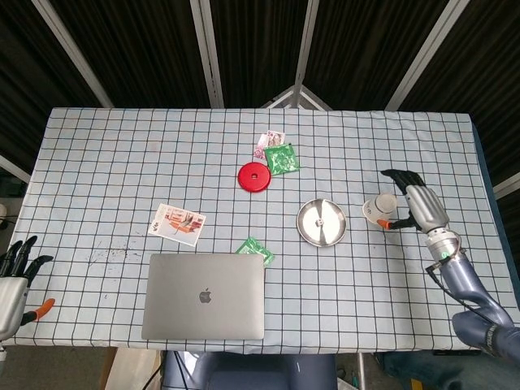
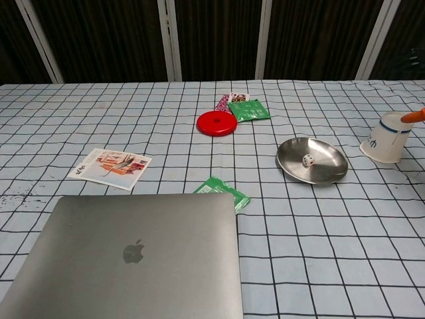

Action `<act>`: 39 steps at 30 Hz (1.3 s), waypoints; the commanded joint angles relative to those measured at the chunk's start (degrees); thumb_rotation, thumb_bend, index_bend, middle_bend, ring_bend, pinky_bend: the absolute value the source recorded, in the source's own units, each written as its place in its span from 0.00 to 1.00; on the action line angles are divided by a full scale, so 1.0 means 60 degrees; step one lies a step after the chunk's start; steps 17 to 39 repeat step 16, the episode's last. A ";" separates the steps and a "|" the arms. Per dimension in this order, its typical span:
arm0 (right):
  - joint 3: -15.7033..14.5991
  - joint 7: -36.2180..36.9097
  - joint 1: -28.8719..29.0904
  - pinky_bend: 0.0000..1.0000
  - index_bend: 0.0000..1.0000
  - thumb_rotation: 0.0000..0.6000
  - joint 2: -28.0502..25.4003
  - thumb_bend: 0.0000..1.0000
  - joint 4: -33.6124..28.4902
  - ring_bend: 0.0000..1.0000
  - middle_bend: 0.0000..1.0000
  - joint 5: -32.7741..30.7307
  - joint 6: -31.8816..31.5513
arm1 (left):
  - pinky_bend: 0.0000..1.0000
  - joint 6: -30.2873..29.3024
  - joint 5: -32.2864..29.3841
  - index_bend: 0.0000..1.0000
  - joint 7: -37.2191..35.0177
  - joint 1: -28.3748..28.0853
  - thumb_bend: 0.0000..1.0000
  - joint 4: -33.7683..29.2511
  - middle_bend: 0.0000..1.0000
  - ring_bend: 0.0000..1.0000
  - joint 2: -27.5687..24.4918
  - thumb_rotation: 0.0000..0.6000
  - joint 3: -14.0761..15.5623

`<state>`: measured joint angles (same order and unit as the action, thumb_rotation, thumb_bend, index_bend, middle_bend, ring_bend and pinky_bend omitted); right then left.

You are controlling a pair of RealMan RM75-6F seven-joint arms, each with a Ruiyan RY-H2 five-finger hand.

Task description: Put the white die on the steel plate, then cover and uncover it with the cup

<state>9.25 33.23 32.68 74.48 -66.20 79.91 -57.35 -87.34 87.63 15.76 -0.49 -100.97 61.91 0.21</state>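
The steel plate [image 1: 322, 222] [image 2: 312, 160] lies right of the table's middle, and the white die [image 2: 307, 159] rests in its centre. A white paper cup [image 1: 380, 209] [image 2: 388, 137] with a blue band stands mouth down on the cloth just right of the plate. My right hand [image 1: 420, 206] is beside the cup on its right, fingers spread around it and holding nothing; in the chest view only an orange fingertip [image 2: 416, 114] shows by the cup's top. My left hand [image 1: 13, 284] hangs off the table's front left corner with its fingers apart.
A closed laptop [image 1: 204, 296] sits at the front edge. A red disc [image 1: 254, 177], green packets [image 1: 282, 158] [image 1: 254, 249] and a printed card [image 1: 178, 223] lie about the middle of the checked cloth.
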 commanded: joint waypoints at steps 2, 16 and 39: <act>-0.0195 -0.1118 -0.1614 0.00 0.20 1.00 -0.1859 0.01 -0.2528 0.09 0.14 0.0545 -0.2530 | 0.13 -0.0011 0.0045 0.25 -0.0271 -0.0012 0.26 0.0036 0.00 0.00 -0.0099 1.00 -0.0004; -0.1820 -0.7620 -0.4895 0.00 0.23 1.00 -0.2165 0.04 -0.4808 0.09 0.14 0.0983 -0.6310 | 0.13 -0.0140 0.0079 0.25 -0.1561 0.0033 0.26 0.0241 0.00 0.00 -0.0525 1.00 -0.0033; -0.1820 -0.7620 -0.4895 0.00 0.23 1.00 -0.2165 0.04 -0.4808 0.09 0.14 0.0983 -0.6310 | 0.13 -0.0140 0.0079 0.25 -0.1561 0.0033 0.26 0.0241 0.00 0.00 -0.0525 1.00 -0.0033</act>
